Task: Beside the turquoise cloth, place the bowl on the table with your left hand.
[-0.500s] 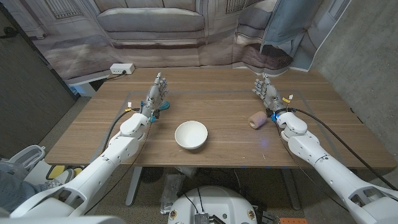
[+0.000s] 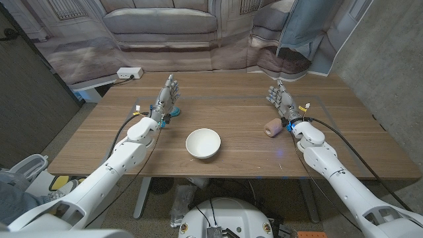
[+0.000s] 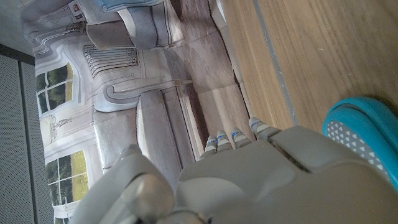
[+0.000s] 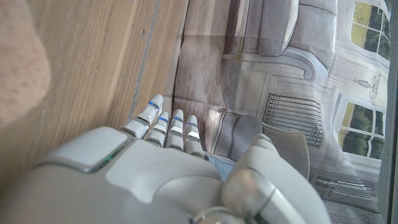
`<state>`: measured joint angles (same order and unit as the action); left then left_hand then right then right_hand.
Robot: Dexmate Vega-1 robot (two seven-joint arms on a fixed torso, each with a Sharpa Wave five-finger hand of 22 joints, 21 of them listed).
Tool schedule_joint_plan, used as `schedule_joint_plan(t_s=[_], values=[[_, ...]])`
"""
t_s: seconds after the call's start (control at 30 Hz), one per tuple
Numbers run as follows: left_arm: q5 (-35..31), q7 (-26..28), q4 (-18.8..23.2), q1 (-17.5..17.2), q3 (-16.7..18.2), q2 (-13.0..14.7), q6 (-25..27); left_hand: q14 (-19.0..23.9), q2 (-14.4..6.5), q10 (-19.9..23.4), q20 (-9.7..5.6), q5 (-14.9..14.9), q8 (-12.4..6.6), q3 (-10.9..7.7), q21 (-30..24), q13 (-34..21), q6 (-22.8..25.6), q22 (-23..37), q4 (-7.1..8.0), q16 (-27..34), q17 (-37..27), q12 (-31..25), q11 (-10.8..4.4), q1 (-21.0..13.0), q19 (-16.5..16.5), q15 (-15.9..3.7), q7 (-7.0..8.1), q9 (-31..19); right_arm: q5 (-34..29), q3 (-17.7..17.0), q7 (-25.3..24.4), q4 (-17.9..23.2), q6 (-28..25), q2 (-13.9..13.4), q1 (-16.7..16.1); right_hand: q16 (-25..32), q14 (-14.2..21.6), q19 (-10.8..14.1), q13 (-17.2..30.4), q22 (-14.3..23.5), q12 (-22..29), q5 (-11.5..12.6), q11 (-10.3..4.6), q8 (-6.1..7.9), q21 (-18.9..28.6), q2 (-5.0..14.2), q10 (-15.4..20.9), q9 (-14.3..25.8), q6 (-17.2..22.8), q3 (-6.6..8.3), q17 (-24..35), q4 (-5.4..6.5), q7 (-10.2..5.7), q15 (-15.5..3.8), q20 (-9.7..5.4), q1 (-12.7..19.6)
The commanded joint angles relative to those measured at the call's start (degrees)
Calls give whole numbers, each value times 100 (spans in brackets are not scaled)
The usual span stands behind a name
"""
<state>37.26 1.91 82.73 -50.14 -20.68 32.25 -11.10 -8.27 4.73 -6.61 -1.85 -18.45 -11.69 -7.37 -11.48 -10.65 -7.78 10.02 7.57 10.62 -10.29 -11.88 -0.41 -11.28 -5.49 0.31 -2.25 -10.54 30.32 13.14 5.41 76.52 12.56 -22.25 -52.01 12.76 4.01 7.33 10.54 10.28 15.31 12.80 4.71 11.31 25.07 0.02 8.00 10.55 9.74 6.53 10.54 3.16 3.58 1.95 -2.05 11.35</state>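
Bowl [image 2: 203, 143] sat upright on the surface [image 2: 238, 106], near the turquoise cloth [image 2: 173, 115] and apart from both hands. Left hand [image 2: 167, 99] and right hand [image 2: 281, 99] held nothing, fingers spread; placement looked finished.

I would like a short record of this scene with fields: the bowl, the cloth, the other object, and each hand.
bowl: white bowl, upright on the wooden table, near the front edge, held by no hand
cloth: turquoise cloth, mostly hidden behind the left hand
other object: pinkish roll beside the right hand
left hand: left hand, fingers extended, holding nothing, apart from the bowl
right hand: right hand, fingers extended, holding nothing
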Motion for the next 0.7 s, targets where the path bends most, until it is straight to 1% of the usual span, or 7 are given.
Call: schedule_joint_plan(t_s=[0.03,0.13,0.3,0.43,0.53,0.57,0.7], values=[[-73,76,294,-44,11,131,133,27,-23,64,-100,-43,-39,-23,-35,-18,28,30,-30,54,-14,-43,8,-95,-20,5,-11,-13,-266,-320,192,45,-20,274,-151,4,56,61,10,12,10,29,-10,14,-17,-16,52,8,37,9,25,4,-10,-23,-207,10],[-72,58,374,-92,28,176,125,75,-32,109,-92,-51,-56,-18,-38,-17,88,30,-37,67,-15,-56,23,-107,-5,11,-28,-13,-291,-351,248,34,30,301,-162,-11,38,50,10,12,-6,29,-14,4,-30,-17,26,8,16,4,26,4,-1,-15,-208,7],[-90,47,528,-174,42,299,198,143,-51,156,-90,-63,-73,-14,-39,-15,158,30,-48,82,-15,-66,7,-130,8,23,-42,-14,-322,-402,278,109,82,308,-177,-27,27,40,11,13,-21,30,-36,-5,-49,-18,14,8,-2,-1,26,1,6,-10,-202,4],[-86,-8,554,-211,48,341,183,191,-68,219,-80,-72,-91,-13,-41,-14,229,30,-57,90,-14,-83,32,-150,23,15,-44,-14,-340,-423,276,157,127,309,-189,-32,27,41,11,13,-25,31,-28,-7,-56,-17,13,8,-6,-4,27,-1,1,-11,-204,4],[-41,-152,493,-239,61,355,82,258,-89,304,-78,-81,-110,-12,-44,-13,312,30,-69,102,-14,-105,4,-176,42,21,-56,-15,-356,-427,234,199,108,309,-208,-36,28,41,11,13,-27,32,-24,-7,-62,-17,20,9,-7,-5,27,-2,-2,-14,-202,4],[-30,-194,465,-254,70,352,25,295,-98,337,-78,-85,-126,-11,-48,-12,368,30,-74,109,-14,-112,19,-188,59,20,-69,-15,-351,-430,211,226,79,312,-220,-38,29,40,11,13,-29,32,-23,-6,-65,-16,19,9,-3,-6,27,-3,0,-14,-198,4],[-69,-214,431,-357,118,355,-194,377,-118,437,-88,-96,-126,-9,-64,-11,415,30,-89,121,-13,-136,19,-219,121,22,-62,-15,-394,-409,124,321,10,303,-258,-43,30,43,11,14,-32,33,-25,-7,-71,-16,24,9,-5,-9,27,-4,-3,-11,-200,3]])
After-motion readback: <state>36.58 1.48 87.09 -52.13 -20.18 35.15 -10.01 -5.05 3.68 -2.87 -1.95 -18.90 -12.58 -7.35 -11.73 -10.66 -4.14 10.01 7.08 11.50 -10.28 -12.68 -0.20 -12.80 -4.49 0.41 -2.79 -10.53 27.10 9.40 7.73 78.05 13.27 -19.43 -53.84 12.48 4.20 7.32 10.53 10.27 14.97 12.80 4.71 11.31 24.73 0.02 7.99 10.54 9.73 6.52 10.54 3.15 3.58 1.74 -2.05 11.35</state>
